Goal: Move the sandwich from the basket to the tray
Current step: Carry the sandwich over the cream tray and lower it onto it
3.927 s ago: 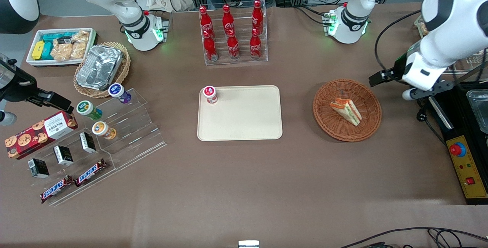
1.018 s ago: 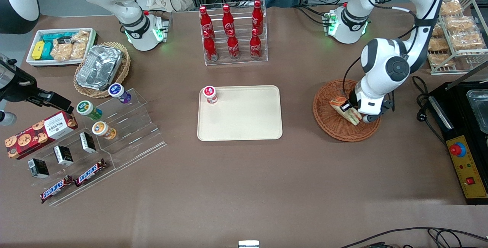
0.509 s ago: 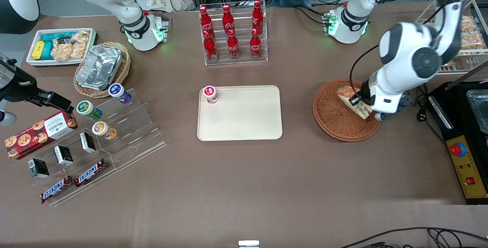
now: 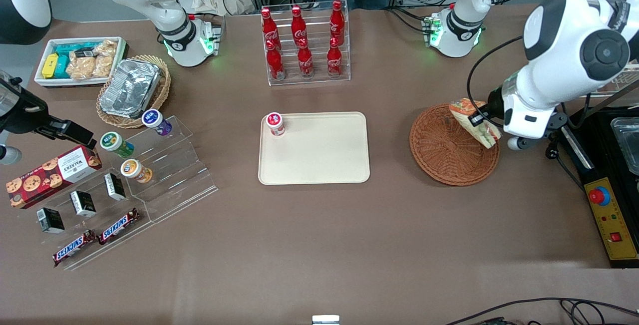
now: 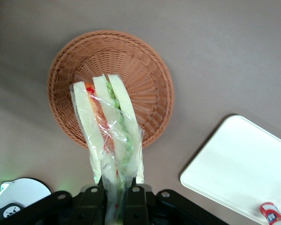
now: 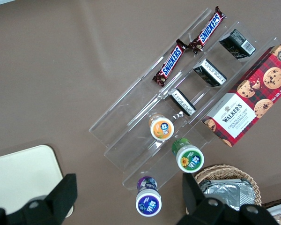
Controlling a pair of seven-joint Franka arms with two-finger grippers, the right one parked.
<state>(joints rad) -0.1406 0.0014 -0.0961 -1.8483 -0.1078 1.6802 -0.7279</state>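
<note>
The gripper (image 5: 116, 197), its fingers pinching the wrapped sandwich (image 4: 473, 121) at one end, is now carrying it up above the basket (image 4: 447, 153) rim where a moment ago it was lying inside, so the pick is done and the tray (image 4: 319, 158), well apart, is waiting.

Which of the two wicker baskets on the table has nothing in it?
The reddish-brown basket under the gripper, which holds the sandwich lifted above it. The lighter basket toward the parked arm's end holds a foil container.
</note>
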